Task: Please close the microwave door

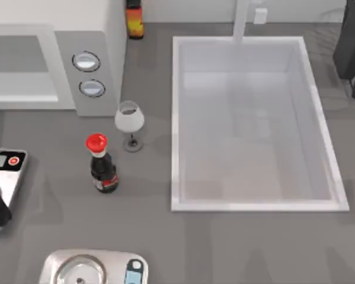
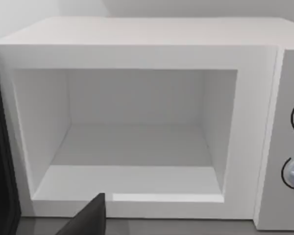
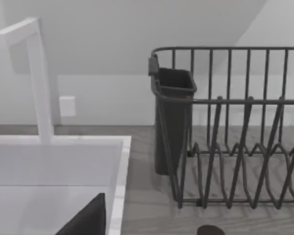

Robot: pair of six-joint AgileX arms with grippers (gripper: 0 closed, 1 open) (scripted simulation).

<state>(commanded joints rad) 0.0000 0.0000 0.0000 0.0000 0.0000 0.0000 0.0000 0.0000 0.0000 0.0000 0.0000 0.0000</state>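
Microwave [image 2: 137, 44], boxy smooth white cavity

Overhead looks down; wrists face microwave [image 2: 137, 122] and sink [image 3: 54, 166].

White rectangular sink [image 1: 177, 124] with white faucet [image 3: 36, 73], wine glass [image 1: 129, 121] beside red-capped soy sauce bottle [image 1: 102, 165], silver kitchen scale [image 1: 94, 269] at near edge, another scale [image 1: 9, 171] at left, dark dish rack [image 3: 235, 142] with cutlery holder [image 3: 171, 117], orange-labelled bottle [image 1: 134, 21] at back.

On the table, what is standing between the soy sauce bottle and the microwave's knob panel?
In the top view, a wine glass stands between the soy sauce bottle and the microwave, just in front of the knob panel.
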